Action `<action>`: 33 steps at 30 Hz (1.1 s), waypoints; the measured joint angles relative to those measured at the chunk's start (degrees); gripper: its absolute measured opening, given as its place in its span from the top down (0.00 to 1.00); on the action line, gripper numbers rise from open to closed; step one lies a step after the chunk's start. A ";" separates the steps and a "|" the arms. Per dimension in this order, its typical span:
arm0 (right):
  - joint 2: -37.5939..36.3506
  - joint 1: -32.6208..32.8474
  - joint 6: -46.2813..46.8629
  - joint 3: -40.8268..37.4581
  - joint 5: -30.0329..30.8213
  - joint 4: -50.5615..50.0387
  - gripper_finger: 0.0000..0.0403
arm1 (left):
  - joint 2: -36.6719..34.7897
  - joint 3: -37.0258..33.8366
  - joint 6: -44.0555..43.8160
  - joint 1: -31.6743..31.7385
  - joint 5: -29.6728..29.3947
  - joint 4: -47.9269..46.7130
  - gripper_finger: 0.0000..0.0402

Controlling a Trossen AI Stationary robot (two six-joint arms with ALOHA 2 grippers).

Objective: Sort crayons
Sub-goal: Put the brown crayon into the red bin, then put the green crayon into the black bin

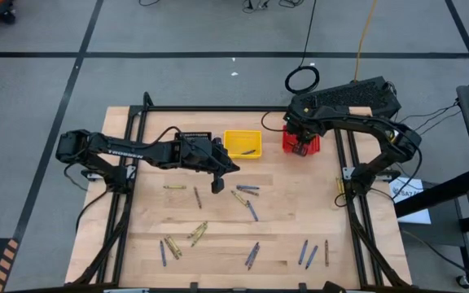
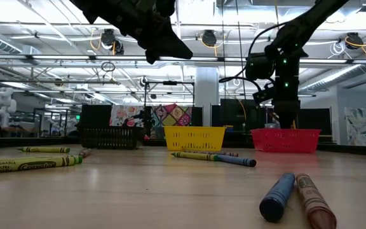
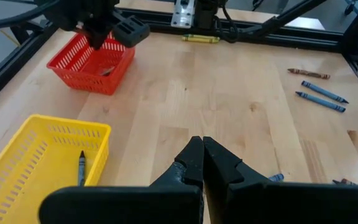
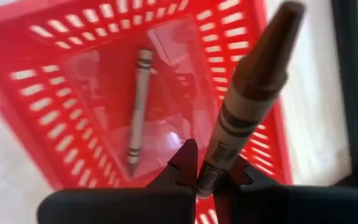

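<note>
Hovering over the red basket [image 4: 55, 124] near the bench's far edge, the right claw [image 4: 205, 177] is grasping a brown crayon [image 4: 247, 99]. Another crayon [image 4: 138, 109] is lying inside. The left claw [image 3: 202, 163] is hanging clenched and empty beside the yellow basket [image 3: 17, 162].

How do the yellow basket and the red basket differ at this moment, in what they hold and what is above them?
The yellow basket holds one dark crayon; the red basket holds a pale-looking crayon. The right tool, shut on a brownish crayon, hangs over the red basket; the shut, empty left tool is beside the yellow basket, not over it. Both are mesh and upright.
</note>
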 joint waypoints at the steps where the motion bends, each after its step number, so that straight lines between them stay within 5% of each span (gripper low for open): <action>1: 0.01 0.00 -0.07 0.00 0.72 -0.02 0.98 | 0.00 0.00 0.00 0.00 0.00 0.00 1.00; 13: 0.00 0.00 0.73 0.00 0.99 -0.02 0.80 | 0.00 0.02 0.00 0.00 0.01 -0.39 1.00; 24: 0.00 0.00 5.65 0.00 0.97 -0.04 0.78 | 0.00 0.04 0.24 -0.48 0.00 -4.86 0.99; 33: -0.17 2.03 6.96 0.35 1.13 -0.15 0.77 | 0.00 0.04 -3.20 -3.43 0.57 -17.02 0.85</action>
